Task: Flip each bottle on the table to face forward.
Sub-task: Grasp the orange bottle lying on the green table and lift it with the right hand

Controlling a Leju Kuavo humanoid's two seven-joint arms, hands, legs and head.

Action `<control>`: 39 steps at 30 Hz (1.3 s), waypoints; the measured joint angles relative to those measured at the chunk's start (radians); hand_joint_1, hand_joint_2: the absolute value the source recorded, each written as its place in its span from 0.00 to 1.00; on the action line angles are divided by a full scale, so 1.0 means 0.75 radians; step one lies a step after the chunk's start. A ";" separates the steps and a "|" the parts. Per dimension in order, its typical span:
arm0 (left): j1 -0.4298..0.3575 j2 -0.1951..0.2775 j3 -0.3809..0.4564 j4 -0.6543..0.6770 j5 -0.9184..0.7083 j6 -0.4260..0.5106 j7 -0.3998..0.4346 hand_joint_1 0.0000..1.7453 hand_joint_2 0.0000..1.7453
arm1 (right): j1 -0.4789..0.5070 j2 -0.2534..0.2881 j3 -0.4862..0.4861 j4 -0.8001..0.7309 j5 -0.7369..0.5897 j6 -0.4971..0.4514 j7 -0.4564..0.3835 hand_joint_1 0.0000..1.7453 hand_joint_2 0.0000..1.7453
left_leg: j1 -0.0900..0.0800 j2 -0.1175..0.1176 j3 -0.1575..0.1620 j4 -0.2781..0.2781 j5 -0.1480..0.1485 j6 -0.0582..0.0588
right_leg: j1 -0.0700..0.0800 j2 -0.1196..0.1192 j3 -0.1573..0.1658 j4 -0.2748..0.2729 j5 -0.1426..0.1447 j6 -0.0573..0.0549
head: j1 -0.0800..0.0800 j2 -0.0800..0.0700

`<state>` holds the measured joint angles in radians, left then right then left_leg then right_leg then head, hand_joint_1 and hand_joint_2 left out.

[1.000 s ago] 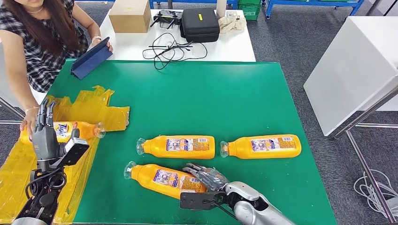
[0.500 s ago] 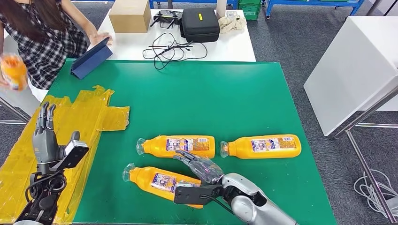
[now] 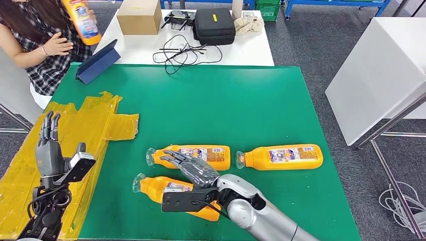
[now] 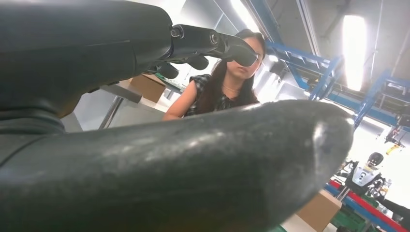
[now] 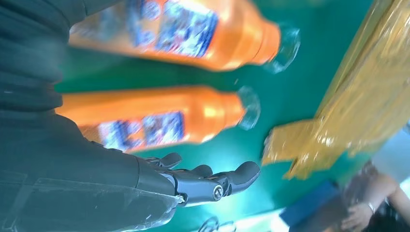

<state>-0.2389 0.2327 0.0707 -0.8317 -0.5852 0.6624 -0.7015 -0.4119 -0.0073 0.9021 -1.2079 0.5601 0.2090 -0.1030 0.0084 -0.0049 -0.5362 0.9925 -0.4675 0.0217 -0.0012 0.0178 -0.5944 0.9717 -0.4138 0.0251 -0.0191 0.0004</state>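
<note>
Since the earlier frame the right hand (image 3: 193, 169) has lifted off the nearest bottle (image 3: 173, 190) and shifted toward the far side of the green mat (image 3: 211, 108); its fingers (image 3: 173, 156) are now stretched out flat and apart, holding nothing, above the gap between that bottle and the middle bottle (image 3: 193, 156). The person (image 3: 37, 42) has meanwhile raised an orange bottle (image 3: 83, 20) up beside the shoulder, away from the mat.

Taking the green mat as the landmark: off its left edge, over the yellow plastic sheet (image 3: 88, 120) that overlaps that edge, the left hand (image 3: 48, 150) stands upright with fingers straight and spread, empty. In the left wrist view the thick thumb (image 4: 193, 164) lies close to the lens with the darker fingers (image 4: 212, 46) extended beyond it. At the mat's far left corner a blue tablet case (image 3: 98, 63) leans half onto the white table (image 3: 251, 50) behind, and a cardboard box (image 3: 139, 16) sits on that table.

On the mat's near half lie three orange bottles on their sides, caps pointing left. The nearest bottle is close to the near edge, partly under the right wrist, tilted slightly. The middle bottle lies just beyond it, label upward. Level with it, to the right and apart, lies the right bottle (image 3: 281, 156). In the right wrist view the two left bottles (image 5: 154, 118) show blurred beside the open right fingers (image 5: 212, 181).

Behind the mat's far edge a black case (image 3: 214, 25) and loose cables (image 3: 183, 52) rest on the white table.
</note>
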 joint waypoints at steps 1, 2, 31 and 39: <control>-0.001 0.000 -0.001 0.000 0.004 0.000 0.000 0.00 0.00 | -0.004 0.021 0.012 0.029 -0.002 0.002 0.006 0.00 1.00 | 0.000 0.000 0.000 0.000 0.000 0.000 | 0.000 0.000 0.000 0.000 0.000 0.000 | 0.000 0.000; -0.002 0.000 -0.002 0.000 0.007 0.000 0.000 0.00 0.00 | -0.008 0.043 0.025 0.062 -0.003 0.003 0.013 0.00 1.00 | 0.000 0.000 0.000 0.000 0.000 0.000 | 0.000 0.000 0.000 0.000 0.000 0.000 | 0.000 0.000; -0.005 -0.022 -0.010 0.012 -0.025 0.000 0.000 0.00 0.00 | -0.017 0.152 0.246 0.459 0.420 -0.191 0.381 0.00 1.00 | -0.001 0.000 0.003 0.000 0.000 0.000 | 0.000 0.000 0.002 -0.001 0.000 0.000 | 0.000 0.000; -0.033 -0.024 -0.027 0.023 0.019 0.000 0.000 0.00 0.00 | 0.028 0.103 0.260 0.441 0.518 -0.174 0.426 0.00 1.00 | -0.002 0.000 0.006 0.000 0.000 0.000 | 0.000 0.000 0.004 -0.001 0.000 0.000 | 0.000 0.000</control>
<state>-0.2633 0.2148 0.0503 -0.8144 -0.5708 0.6624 -0.7015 -0.3908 0.0703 1.0972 -0.8770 0.9484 0.0787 0.2168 0.0069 -0.0052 -0.5314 0.9924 -0.4676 0.0217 -0.0012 0.0178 -0.5911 0.9709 -0.4140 0.0250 -0.0191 0.0003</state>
